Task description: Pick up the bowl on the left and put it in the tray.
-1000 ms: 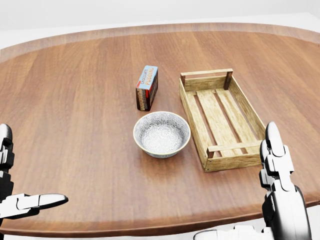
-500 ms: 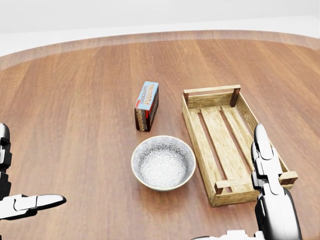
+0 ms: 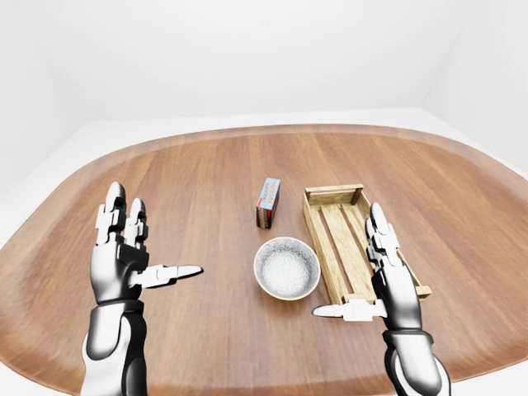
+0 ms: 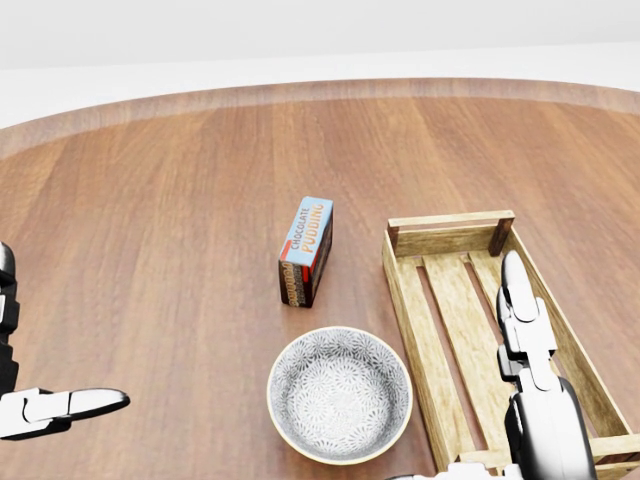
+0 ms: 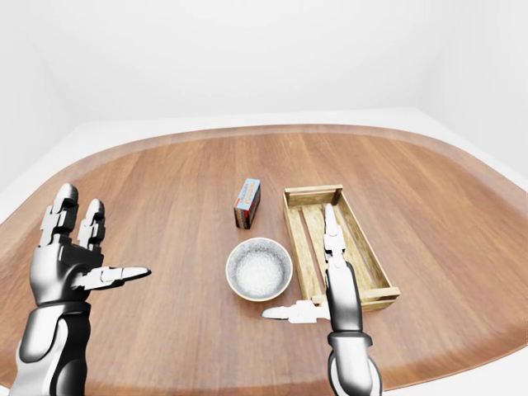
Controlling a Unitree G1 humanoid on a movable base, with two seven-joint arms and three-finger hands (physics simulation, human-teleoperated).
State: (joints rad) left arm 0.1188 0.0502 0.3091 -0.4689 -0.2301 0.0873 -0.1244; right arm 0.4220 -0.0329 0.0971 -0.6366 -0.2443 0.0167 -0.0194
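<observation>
Left-eye view | bowl (image 3: 286,269) left of tray (image 3: 357,241), likely rigid, slippery glaze: pinch rim | left hand (image 3: 122,256), right hand (image 3: 386,276) spread wide, empty

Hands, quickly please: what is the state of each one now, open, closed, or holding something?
Left hand: open, fingers spread, holding nothing.
Right hand: open, fingers straight, holding nothing; the bowl sits untouched on the table.
</observation>
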